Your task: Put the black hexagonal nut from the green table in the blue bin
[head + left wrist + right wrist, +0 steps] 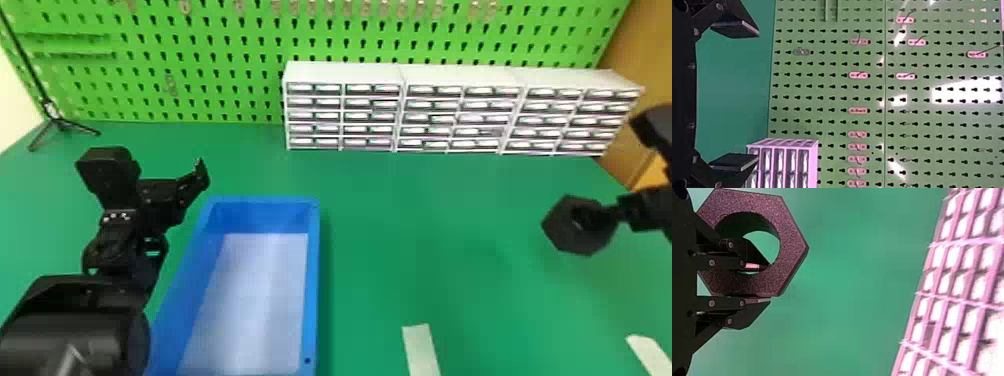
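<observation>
L arm (75, 325) nr bin (311, 280) — R gripper (595, 216) holds nut (561, 234), 1 finger (752, 258) inside.

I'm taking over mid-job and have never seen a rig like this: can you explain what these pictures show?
It is a robot with two black arms. One camera, on its head, looks down over the green table; the other two sit on the wrists, and their pictures are turned sideways.

On the table are a blue bin, white drawer cabinets at the back and two pale strips nearer the robot. A green pegboard stands behind.

The right gripper holds the black hexagonal nut above the table, one finger through its hole, the other outside. The left gripper is open, holding nothing.
</observation>
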### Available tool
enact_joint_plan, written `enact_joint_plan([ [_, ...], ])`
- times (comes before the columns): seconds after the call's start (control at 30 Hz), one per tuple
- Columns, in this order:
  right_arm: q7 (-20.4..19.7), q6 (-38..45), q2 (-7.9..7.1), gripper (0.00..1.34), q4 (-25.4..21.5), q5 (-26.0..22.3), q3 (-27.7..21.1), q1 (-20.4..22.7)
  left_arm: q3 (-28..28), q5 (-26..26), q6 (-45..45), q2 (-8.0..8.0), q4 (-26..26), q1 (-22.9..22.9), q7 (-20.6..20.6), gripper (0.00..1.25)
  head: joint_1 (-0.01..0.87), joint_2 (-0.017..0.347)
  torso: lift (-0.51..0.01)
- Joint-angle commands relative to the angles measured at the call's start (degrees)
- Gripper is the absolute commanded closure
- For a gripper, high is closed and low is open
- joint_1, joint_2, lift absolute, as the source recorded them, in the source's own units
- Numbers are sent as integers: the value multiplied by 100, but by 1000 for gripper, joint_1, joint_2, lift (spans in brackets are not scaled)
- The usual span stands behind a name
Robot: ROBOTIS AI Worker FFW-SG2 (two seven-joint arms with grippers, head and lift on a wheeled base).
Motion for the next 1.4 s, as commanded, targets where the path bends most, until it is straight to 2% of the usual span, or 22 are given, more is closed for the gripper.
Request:
enact_joint_plan([
  [0.0, 0, 18, 41, 1015, -147, -367, 121, -244, -4, 3, 2, 0, -3, 0, 0, 163, 686, 28, -96],
  [0.1, -61, 18, 67, 1015, -208, -693, 252, -375, -13, 3, 2, 0, 6, -9, 0, 163, 686, 28, -96],
  [0.27, -580, 10, 155, 1015, -261, -1870, 349, -542, -13, 3, -7, 0, -3, -9, 0, 163, 686, 28, -96],
  [0.37, -870, -52, 234, 1015, -287, -2468, 384, -622, -22, 3, 2, 0, 6, -18, 0, 163, 686, 28, -96],
  [0.43, -993, -105, 322, 1016, -314, -2696, 419, -674, -22, 3, 2, 0, 6, -18, 0, 163, 686, 28, -96],
  [0.73, -1221, -342, 726, 1015, -322, -3145, 806, -947, -31, 3, 2, 0, -3, -35, 0, 163, 686, 28, -96],
  [0.83, -1336, -412, 797, 1015, -340, -3400, 1026, -1017, -31, 3, 2, 0, -3, -35, 0, 163, 686, 28, -96],
  [1.03, -1713, -527, 841, 1015, -366, -4059, 1509, -1114, -31, -5, 11, 0, 6, -44, 0, 163, 686, 28, -96],
  [1.37, -2197, -729, 920, 1016, -366, -4911, 2037, -1246, -31, -5, 28, 0, -3, -53, 0, 163, 686, 28, -96],
])
